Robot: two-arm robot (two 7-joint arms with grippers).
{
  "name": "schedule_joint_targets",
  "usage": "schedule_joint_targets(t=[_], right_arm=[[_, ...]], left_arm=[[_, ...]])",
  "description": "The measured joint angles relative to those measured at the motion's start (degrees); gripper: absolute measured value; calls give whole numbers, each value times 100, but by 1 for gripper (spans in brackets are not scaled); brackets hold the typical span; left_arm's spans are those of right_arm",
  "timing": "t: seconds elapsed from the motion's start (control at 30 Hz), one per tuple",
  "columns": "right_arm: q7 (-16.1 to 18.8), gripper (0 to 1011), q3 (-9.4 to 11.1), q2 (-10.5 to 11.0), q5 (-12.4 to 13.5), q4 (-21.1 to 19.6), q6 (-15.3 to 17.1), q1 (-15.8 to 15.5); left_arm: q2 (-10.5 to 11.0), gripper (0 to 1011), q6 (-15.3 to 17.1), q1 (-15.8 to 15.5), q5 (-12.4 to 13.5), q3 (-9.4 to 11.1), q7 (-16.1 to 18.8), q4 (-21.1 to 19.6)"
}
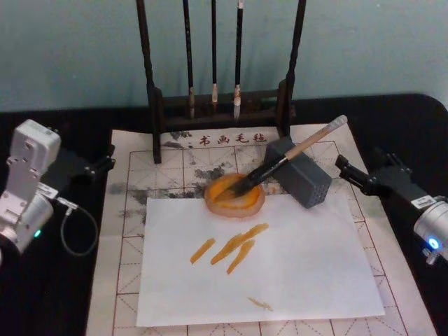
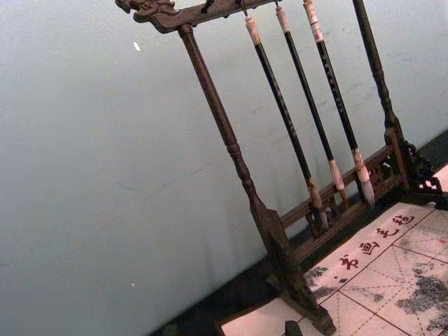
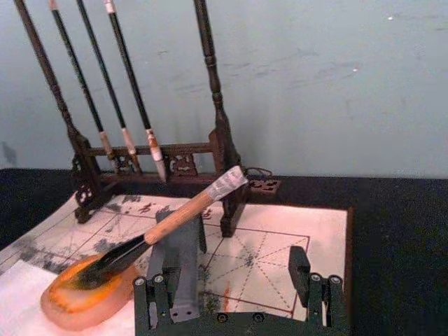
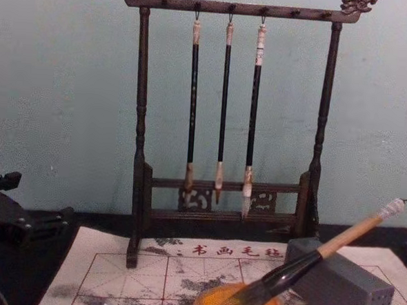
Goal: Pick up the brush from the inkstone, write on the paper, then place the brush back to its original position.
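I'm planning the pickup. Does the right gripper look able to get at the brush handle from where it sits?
Probably yes. The right gripper is open beside the grey block, and the brush handle leans over that block with its upper end free in the air.

A dark wooden brush rack (image 1: 220, 105) stands at the back of the black table (image 1: 413, 133), three thin black-handled brushes (image 4: 223, 112) hanging from its top bar. A grey perforated block (image 1: 302, 175) lies nearby, beside a plain white sheet (image 1: 280, 266) streaked with orange strokes (image 1: 231, 248).
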Motion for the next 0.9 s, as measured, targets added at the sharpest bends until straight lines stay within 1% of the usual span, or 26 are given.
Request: schedule_joint_targets(t=[0.07,0.9], right_arm=[[-65,1002,38,-46,-14,6,0,-8],[-33,1003,23,-23,1,3,6,-1]], left_arm=[[0,1001,0,0,0,0,0,0],[0,1001,0,0,0,0,0,0]])
